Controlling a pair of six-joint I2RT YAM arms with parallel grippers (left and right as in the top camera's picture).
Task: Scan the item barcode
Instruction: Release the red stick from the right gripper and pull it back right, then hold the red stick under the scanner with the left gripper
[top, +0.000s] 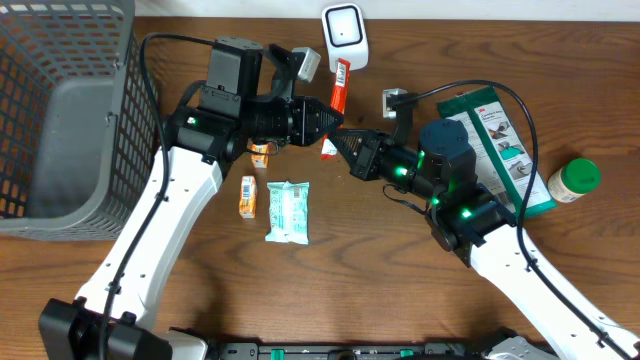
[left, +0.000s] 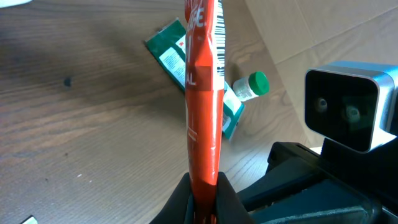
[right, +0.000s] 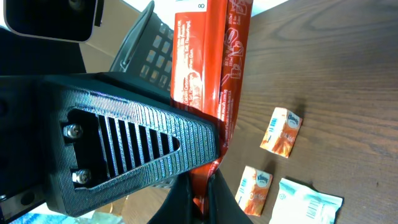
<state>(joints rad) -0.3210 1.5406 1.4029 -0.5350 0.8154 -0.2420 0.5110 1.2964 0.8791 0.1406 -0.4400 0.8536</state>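
the red sachet (top: 337, 95) is long and narrow, glossy orange-red with white lettering, and a black-and-white barcode (left: 219, 30) runs along one edge near its far end. it hangs in the air above the worktop (top: 380, 280), just below the white scanner (top: 343, 33) that stands at the back edge. my left fingers (left: 179, 205) are pressed together near its middle, and my right fingers (right: 177, 205) pinch it from the other side, so both pairs meet on the sachet. from my right wrist, the black ribbed body of my left arm (right: 124, 143) fills much of the view and hides part of the sachet. around it i count two small orange packs (top: 248, 197) (top: 262, 148), one white-and-green pack (top: 288, 212) lying just beside the nearer orange one, one flat green package (top: 500, 140) under my right arm, one green-capped bottle (top: 575, 180) just beyond that package, and one grey mesh basket (top: 60, 120) at the left edge. there is one sachet and one scanner.
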